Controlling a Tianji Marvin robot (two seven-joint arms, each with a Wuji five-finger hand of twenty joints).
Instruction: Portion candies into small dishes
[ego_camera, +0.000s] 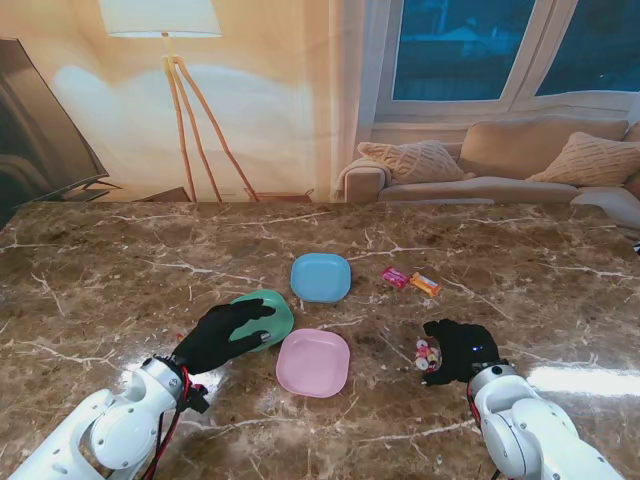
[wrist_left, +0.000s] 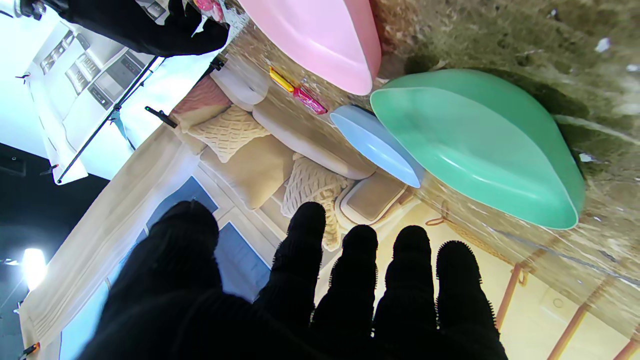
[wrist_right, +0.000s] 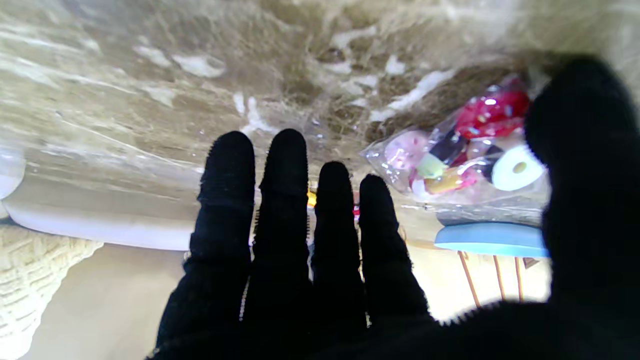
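The left hand (ego_camera: 225, 335) is held open over the green dish (ego_camera: 268, 316), gripping nothing. The right hand (ego_camera: 458, 350) is closing on a candy bag (ego_camera: 428, 354) on the tabletop (ego_camera: 120, 270).

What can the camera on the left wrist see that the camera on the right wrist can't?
Only the left wrist view shows the green dish and the pink dish, plus the left hand, open. Only the right wrist view shows the clear bag of candies up close, with the right hand closing on it. Both show the blue dish, the marble table and the sofa behind.
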